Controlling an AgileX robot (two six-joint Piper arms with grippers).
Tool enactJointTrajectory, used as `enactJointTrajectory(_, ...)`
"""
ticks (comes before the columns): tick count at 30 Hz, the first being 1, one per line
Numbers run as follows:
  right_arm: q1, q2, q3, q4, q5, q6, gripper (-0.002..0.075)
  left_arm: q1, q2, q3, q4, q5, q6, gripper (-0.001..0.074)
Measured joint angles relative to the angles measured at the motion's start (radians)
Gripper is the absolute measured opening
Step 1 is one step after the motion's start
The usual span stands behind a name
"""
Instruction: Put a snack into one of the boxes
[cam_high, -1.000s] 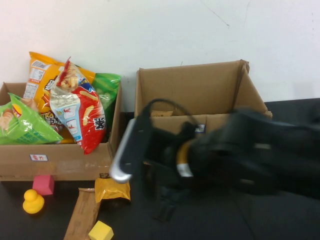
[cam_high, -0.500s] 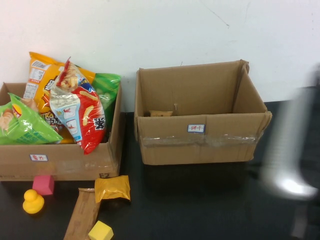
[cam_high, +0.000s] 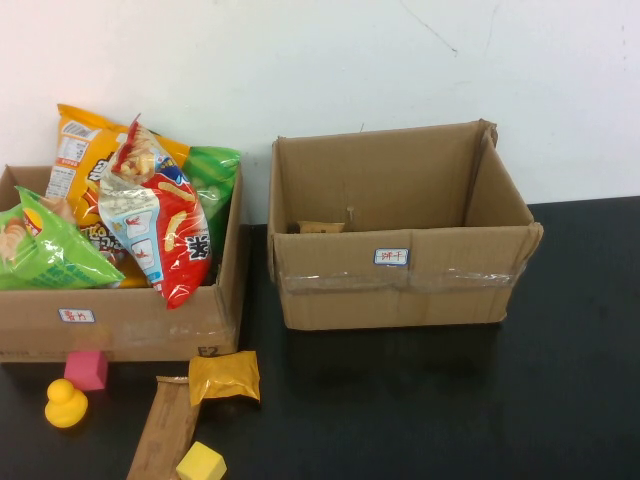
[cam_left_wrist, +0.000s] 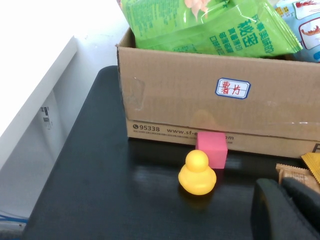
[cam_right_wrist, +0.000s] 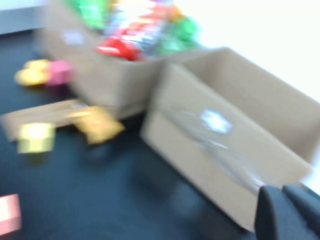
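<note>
- The right arm, seen a second ago sweeping across the right box (cam_high: 400, 250) as a dark blur, is now gone from the high view; half a second ago only a smear was left at 3 o'clock.
- The right gripper (cam_right_wrist: 290, 212) is glimpsed only as a dark edge in its own wrist view; whether it is spread or pressed together cannot be told. Nothing is seen held in it.
- The left gripper (cam_left_wrist: 287, 210) is likewise shown only as a dark edge, parked well above the table, back from the yellow duck (cam_left_wrist: 197, 172) and pink cube (cam_left_wrist: 211, 150); its state cannot be told.
- A tan snack packet (cam_high: 321, 227) is seen lying inside the right box, at about 9 o'clock on its floor.
- Judged: the deposit appears made and the arm withdrawn.
- The left box (cam_high: 120, 320) is piled with chip bags; a yellow packet (cam_high: 225, 377) and brown bar (cam_high: 168, 428) lie on the table at its 6 o'clock.
</note>
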Motion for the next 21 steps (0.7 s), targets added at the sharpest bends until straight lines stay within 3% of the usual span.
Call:
enactJointTrajectory(7, -0.423, -0.217, 0.134, -0.006, -0.052, 0.027, -0.0001, 0.000, 0.000, 0.000, 0.000, 0.000, 0.000, -0.0002)
enactJointTrajectory(13, -0.703, -0.345, 0.172, -0.008, -0.041, 0.028, -0.0001, 0.000, 0.000, 0.000, 0.000, 0.000, 0.000, -0.0002)
enactJointTrajectory(17, -0.795, -0.367, 0.193, -0.008, 0.016, 0.028, -0.0001, 0.000, 0.000, 0.000, 0.000, 0.000, 0.000, -0.0002)
enactJointTrajectory(21, -0.806, -0.371, 0.244, 0.016, 0.021, 0.028, -0.0001, 0.000, 0.000, 0.000, 0.000, 0.000, 0.000, -0.0002)
